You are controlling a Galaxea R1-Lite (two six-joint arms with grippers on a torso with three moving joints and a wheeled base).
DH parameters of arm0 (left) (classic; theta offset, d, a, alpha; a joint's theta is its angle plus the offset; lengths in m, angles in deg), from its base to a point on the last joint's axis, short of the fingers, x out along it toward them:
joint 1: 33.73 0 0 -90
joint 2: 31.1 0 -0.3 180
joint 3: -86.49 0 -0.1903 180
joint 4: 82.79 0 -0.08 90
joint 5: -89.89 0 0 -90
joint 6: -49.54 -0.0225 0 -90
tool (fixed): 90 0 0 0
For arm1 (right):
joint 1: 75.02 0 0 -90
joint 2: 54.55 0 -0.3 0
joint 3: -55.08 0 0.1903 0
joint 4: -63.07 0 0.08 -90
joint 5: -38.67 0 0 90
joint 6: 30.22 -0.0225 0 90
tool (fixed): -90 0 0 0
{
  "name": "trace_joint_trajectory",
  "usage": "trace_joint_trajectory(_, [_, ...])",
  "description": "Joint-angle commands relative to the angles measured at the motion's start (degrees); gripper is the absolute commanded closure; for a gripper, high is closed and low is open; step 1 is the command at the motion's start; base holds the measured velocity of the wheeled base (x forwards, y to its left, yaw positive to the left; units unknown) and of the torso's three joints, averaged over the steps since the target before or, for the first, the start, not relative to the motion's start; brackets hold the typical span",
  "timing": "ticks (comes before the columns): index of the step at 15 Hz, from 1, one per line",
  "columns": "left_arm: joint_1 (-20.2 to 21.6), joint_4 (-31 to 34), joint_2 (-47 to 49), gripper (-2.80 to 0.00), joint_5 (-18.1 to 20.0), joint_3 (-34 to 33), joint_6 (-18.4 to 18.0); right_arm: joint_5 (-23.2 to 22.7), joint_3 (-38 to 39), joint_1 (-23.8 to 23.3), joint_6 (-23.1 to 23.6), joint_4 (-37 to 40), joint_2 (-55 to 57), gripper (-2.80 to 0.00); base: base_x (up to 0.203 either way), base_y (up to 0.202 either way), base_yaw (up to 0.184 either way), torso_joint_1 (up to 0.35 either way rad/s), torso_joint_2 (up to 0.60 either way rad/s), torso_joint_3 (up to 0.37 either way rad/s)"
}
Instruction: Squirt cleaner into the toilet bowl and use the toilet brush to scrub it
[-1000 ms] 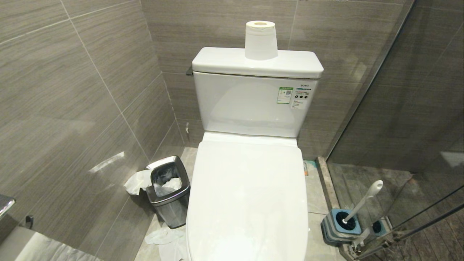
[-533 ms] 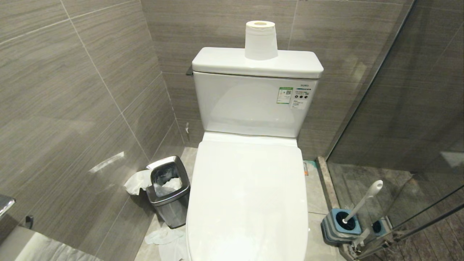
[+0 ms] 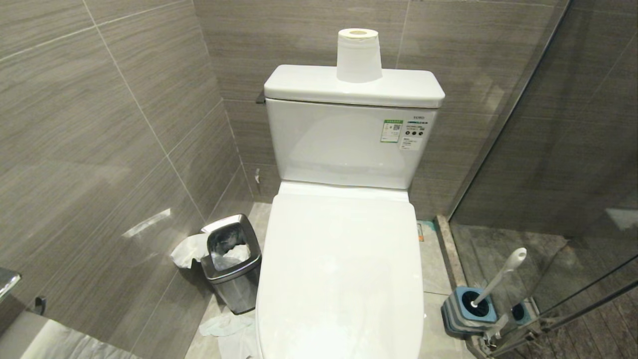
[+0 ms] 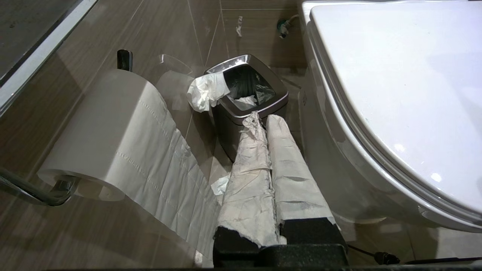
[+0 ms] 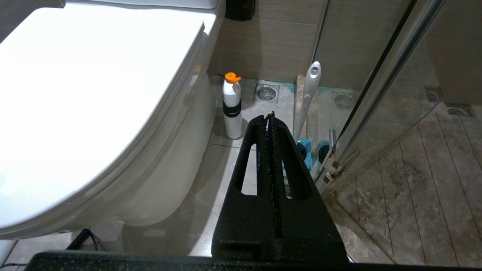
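Observation:
The toilet's white lid [image 3: 339, 269] is down, so the toilet bowl is hidden. The toilet brush [image 3: 501, 276] leans in its blue-topped holder [image 3: 471, 309] on the floor to the right of the toilet. In the right wrist view a white cleaner bottle [image 5: 232, 109] with an orange cap stands between the toilet [image 5: 83, 82] and the brush handle [image 5: 310, 90]. My right gripper [image 5: 270, 114] is shut and empty, low beside the toilet and short of the bottle. My left gripper [image 4: 261, 118], its fingers wrapped in white paper, is shut and empty, pointing at the steel bin [image 4: 248, 90]. Neither arm shows in the head view.
A steel waste bin [image 3: 232, 259] with tissue stands left of the toilet, with crumpled tissue [image 3: 224, 326] on the floor. A paper roll [image 3: 359, 55] sits on the tank. A wall-mounted roll [image 4: 105, 128] hangs at the left. A glass shower partition [image 3: 548, 149] closes off the right.

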Motion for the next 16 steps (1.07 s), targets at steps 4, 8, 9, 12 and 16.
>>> trace_joint_trajectory(4, [0.01,0.02,-0.02,0.00,0.05,-0.18,-0.03,0.00,0.01,0.02,-0.02,0.01,0.02,0.00,0.000,0.000,0.000,0.000,0.00,0.000])
trace_joint_trajectory(8, [0.01,0.02,-0.02,0.00,0.05,-0.18,-0.03,0.00,0.01,0.02,-0.02,0.01,0.02,0.00,0.000,0.000,0.000,0.000,0.00,0.000])
trace_joint_trajectory(9, [0.01,0.02,-0.02,0.00,-0.03,-0.18,-0.03,0.00,0.01,0.02,-0.02,0.01,0.02,0.00,0.000,0.000,0.000,0.000,0.00,0.000])
trace_joint_trajectory(12, [0.01,0.02,-0.02,0.00,0.01,-0.10,-0.03,0.00,0.01,0.02,-0.02,0.01,0.02,0.00,0.000,0.000,0.000,0.000,0.00,0.000])
trace_joint_trajectory(16, [0.01,0.02,-0.02,0.00,0.05,-0.18,-0.03,0.00,0.01,0.02,-0.02,0.01,-0.06,0.00,0.000,0.000,0.000,0.000,0.00,0.000])
